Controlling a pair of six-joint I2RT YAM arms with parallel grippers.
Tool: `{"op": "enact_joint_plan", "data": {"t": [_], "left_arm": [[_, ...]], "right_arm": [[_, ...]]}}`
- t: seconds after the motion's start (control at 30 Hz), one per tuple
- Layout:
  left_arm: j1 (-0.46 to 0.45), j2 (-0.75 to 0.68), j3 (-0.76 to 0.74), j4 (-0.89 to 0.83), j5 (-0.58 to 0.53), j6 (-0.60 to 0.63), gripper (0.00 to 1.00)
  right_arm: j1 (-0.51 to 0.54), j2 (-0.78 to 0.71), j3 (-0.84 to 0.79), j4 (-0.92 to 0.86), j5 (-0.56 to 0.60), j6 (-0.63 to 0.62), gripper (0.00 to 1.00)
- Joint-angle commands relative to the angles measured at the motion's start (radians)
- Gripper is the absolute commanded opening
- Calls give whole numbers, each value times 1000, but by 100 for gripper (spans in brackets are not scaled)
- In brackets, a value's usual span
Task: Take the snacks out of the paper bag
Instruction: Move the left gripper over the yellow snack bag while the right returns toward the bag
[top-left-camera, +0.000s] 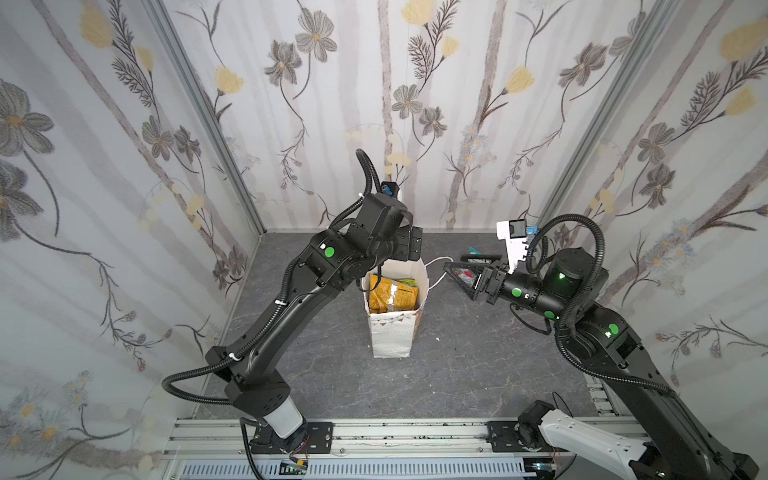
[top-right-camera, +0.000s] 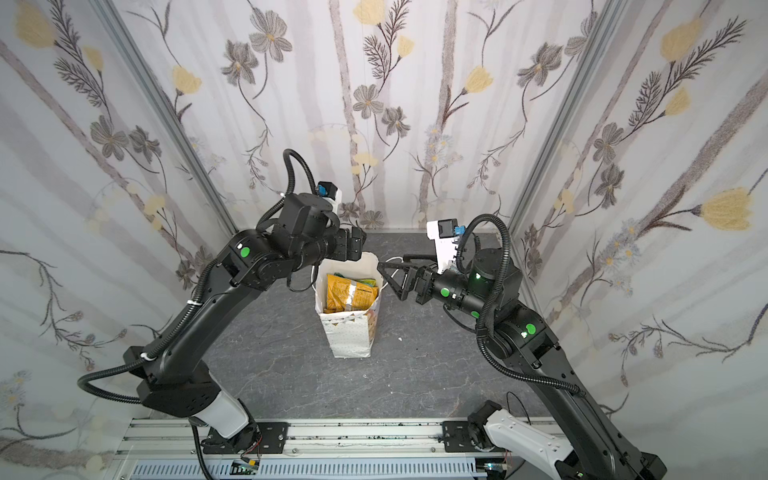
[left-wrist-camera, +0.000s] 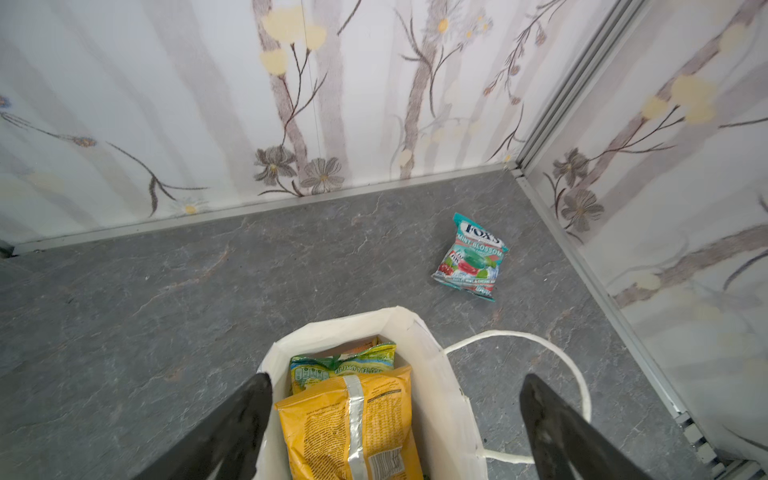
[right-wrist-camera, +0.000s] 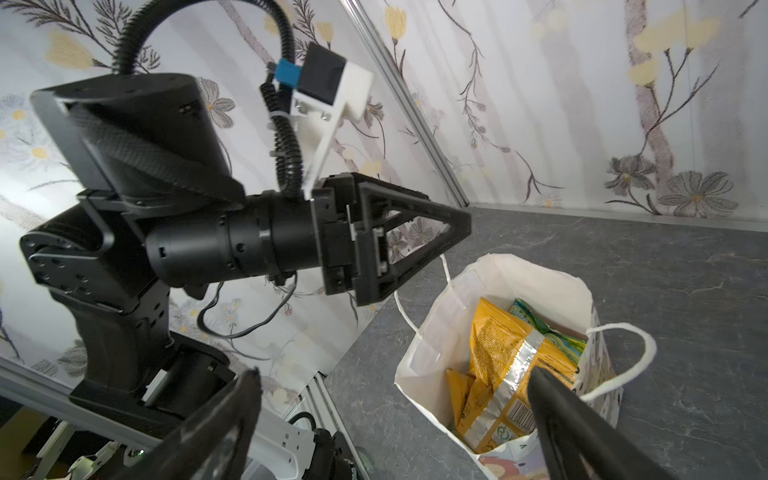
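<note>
White dotted paper with a bunting print forms the tall gift bag (top-left-camera: 392, 336), which stands upright in the middle of the grey stone-patterned tabletop (top-left-camera: 324, 374) in both top views, mouth open, with a crinkly yellow-orange chip bag (top-left-camera: 392, 297) uppermost inside. The left gripper (top-left-camera: 409, 249) hangs over the bag's far rim, its fingertips hidden under its own body, and the right gripper (top-left-camera: 454, 262) hovers just right of the mouth, spread and empty; its finger covers most of a teal foil candy packet (top-left-camera: 467, 274) lying on the table to the far right of the bag. From the left wrist, that gripper's fingers (left-wrist-camera: 241, 419) stand wide apart above the mouth, holding nothing; a yellow-green foil packet (left-wrist-camera: 345, 361) sits behind the chip bag, and an orange sliver beyond it is too covered to identify. A white cord handle (left-wrist-camera: 575, 365) droops outside the bag. From the right wrist, wide empty fingers (right-wrist-camera: 569, 424) frame the bag, and a small orange pouch (right-wrist-camera: 455, 382) shows low beside the chip bag; anything deeper is hidden. The packets look light, soft and slippery, likely to crumple, so a pinch on the chip bag's top seam seems best, while the thin bag may tip if dragged.
</note>
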Motion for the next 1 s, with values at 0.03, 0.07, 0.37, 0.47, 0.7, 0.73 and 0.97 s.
{"op": "enact_joint_plan", "data": {"t": [0.03, 0.07, 0.37, 0.47, 0.7, 0.73, 0.97], "left_arm": [[9, 74, 33, -155, -16, -1, 94], [10, 88, 31, -169, -12, 2, 94], [16, 189, -13, -257, -27, 85, 94], [17, 230, -14, -303, -66, 113, 95], [33, 286, -36, -325, -125, 171, 99], [33, 292, -47, -317, -123, 183, 99], [59, 325, -101, -281, -64, 155, 92]], "right_arm": [[9, -29, -53, -4, 6, 16, 99], [10, -37, -61, -4, 6, 19, 99], [10, -88, -93, 16, 35, 20, 99], [9, -90, -98, 23, 38, 20, 99], [10, -88, -103, 34, 31, 23, 99], [11, -90, -104, 35, 31, 25, 99], [11, -93, -107, 38, 35, 31, 99]]}}
